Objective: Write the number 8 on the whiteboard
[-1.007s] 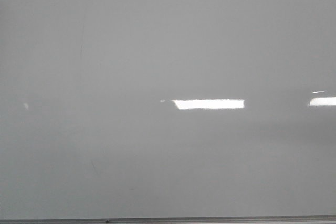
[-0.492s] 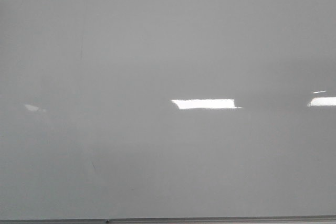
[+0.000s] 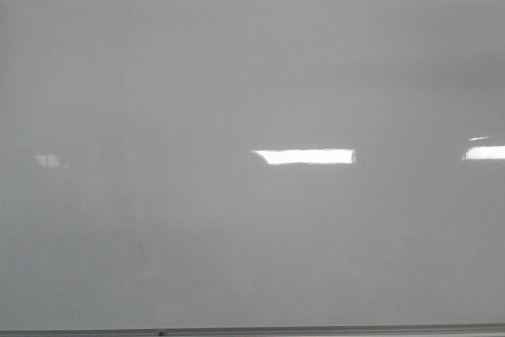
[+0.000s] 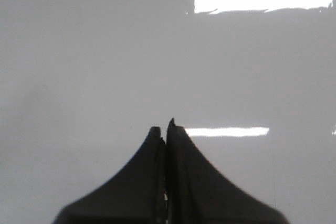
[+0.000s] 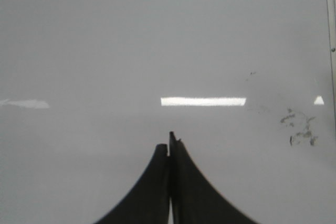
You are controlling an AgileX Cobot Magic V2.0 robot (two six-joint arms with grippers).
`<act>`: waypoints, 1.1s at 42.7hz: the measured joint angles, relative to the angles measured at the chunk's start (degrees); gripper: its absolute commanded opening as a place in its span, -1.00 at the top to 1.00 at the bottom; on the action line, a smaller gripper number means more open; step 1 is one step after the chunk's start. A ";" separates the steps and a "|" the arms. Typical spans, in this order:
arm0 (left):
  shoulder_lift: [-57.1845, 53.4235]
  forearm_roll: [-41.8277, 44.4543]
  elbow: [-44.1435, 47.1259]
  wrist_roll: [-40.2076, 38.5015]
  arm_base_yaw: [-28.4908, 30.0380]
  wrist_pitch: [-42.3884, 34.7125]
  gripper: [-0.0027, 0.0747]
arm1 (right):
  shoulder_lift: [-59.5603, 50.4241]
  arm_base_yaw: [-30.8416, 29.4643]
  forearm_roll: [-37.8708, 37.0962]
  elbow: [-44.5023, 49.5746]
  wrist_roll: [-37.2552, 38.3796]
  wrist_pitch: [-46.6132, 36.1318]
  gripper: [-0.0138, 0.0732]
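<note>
Glossy grey whiteboard (image 3: 237, 76) is filling the view, its light reflections shifting slightly; left gripper (image 4: 165, 129) and right gripper (image 5: 169, 142) are pressing together, empty.

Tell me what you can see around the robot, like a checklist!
Surface: whiteboard, glossy pale grey, light reflections, thin edge strip along the bottom.
Job's things: no number 8 drawn; no marker seen.
Clutter: faint dark smudges in the right wrist view.
Grippers: left gripper and right gripper, jaws shut, holding nothing visible.
Cables: nothing seen.
Surroundings: nothing seen beyond the board.
</note>
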 measured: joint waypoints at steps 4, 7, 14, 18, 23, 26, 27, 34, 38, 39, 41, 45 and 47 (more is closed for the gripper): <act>2.44 0.00 -0.12 0.00 0.00 1.41 0.98 | 3.27 0.00 0.00 -0.34 0.00 1.56 0.84; 3.81 0.00 0.51 0.00 0.00 1.84 0.99 | 5.27 0.00 0.00 -0.34 0.00 2.62 0.84; 6.13 0.00 2.80 0.00 0.00 2.08 0.99 | 9.40 0.00 0.00 -0.34 0.00 3.29 0.84; 6.80 -0.10 4.35 0.00 0.00 2.31 0.99 | 11.55 0.00 0.00 -0.34 0.00 3.29 0.84; 7.27 -0.21 6.68 0.00 0.00 2.31 0.98 | 14.14 0.00 0.00 -0.34 -1.03 4.10 0.82; 7.37 -0.33 7.86 0.00 0.00 2.31 0.98 | 15.64 0.00 0.00 -0.34 -2.26 5.06 0.72; 7.37 -0.42 8.19 0.00 0.00 2.31 0.98 | 16.00 0.00 0.00 -0.34 -2.64 5.28 0.63; 7.37 -0.67 9.31 0.00 0.00 2.98 0.60 | 16.93 0.79 0.00 -0.34 -4.12 6.05 -0.26; 7.41 -0.67 9.31 0.00 0.00 3.78 0.11 | 16.93 1.14 0.00 -0.34 -5.13 6.29 -0.70; 7.51 -0.67 9.31 0.00 0.00 3.92 -0.01 | 16.93 1.31 0.00 -0.34 -5.39 6.29 -0.78; 7.91 -0.67 9.31 0.00 0.00 4.32 -0.25 | 16.93 1.37 0.00 -0.34 -5.63 6.42 -0.85; 9.81 -0.44 9.31 0.00 0.00 4.65 -0.45 | 16.93 1.37 0.00 -0.34 -5.63 6.65 -0.84; 11.30 -0.44 9.31 0.00 0.00 4.97 -0.45 | 16.93 1.37 0.00 -0.34 -5.76 6.73 -0.84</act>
